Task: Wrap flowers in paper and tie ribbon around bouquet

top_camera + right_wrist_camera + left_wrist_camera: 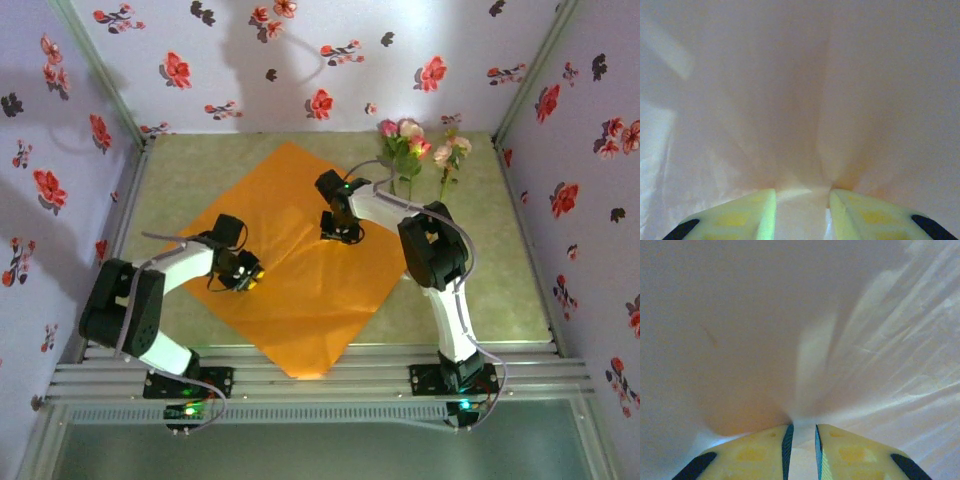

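Now the paper (300,300) lies spread on the counter (500,290), turned like a diamond. On the paper's left part sits the left claw (245,274), nearly closed, holding nothing. On the paper's far middle sits the right claw (340,234), a bit wider, also holding nothing. Just past the paper's far right edge lie the flowers (405,140).
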### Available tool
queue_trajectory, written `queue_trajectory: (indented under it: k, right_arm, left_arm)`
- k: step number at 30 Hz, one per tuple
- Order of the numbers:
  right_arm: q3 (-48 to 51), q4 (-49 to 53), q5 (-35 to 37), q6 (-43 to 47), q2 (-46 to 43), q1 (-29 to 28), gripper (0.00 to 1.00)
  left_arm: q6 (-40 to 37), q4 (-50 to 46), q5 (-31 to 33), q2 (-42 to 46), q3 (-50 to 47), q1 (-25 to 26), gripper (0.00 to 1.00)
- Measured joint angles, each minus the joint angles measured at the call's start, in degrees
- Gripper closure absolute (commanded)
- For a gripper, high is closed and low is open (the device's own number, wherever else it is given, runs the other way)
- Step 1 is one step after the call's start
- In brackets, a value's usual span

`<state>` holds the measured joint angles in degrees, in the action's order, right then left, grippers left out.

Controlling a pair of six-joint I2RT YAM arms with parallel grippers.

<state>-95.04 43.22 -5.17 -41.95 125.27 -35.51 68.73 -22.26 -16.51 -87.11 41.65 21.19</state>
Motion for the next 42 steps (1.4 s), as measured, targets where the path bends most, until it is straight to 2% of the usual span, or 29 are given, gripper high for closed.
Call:
queue_trajectory:
  k: [5, 11, 18, 20, 24, 30, 36, 42]
  right_arm:
    - [2.9, -2.4, 0.4, 0.0, -1.7, -0.7, 0.64]
    - [8.1, -5.4, 2.5, -1.6, -5.2, -2.8, 0.62]
    - [8.3, -2.0, 4.0, -0.9, -8.7, -1.9, 0.45]
    - [7.8, -1.5, 4.4, 0.5, -11.4, 0.4, 0.44]
    - [5.8, -1.1, 5.7, 4.9, -17.0, 10.5, 0.44]
    - [4.9, -1.2, 8.3, 12.2, -17.6, 26.2, 0.44]
    - [3.9, -0.5, 11.8, 15.5, -12.0, 30.8, 0.43]
    - [1.2, 0.9, 13.8, 17.6, -7.0, 34.5, 0.42]
  left_arm:
    - [-0.1, -4.2, 0.7, 0.8, 0.6, 0.0, 0.77]
    - [-1.4, -11.1, 3.5, 0.7, 7.3, 0.2, 0.76]
    - [-1.6, -11.0, 3.8, -7.9, 20.5, 4.4, 0.75]
    - [-1.3, -9.9, 3.4, -11.5, 23.3, 5.9, 0.75]
    - [-1.4, -8.9, 2.8, -18.0, 26.8, 7.8, 0.75]
    - [-2.9, -9.2, 2.9, -19.3, 24.3, 7.6, 0.77]
    - [-5.8, -6.9, 1.9, -15.7, 18.9, 5.8, 0.78]
    - [-8.4, -7.5, 1.6, -14.6, 17.7, 4.3, 0.78]
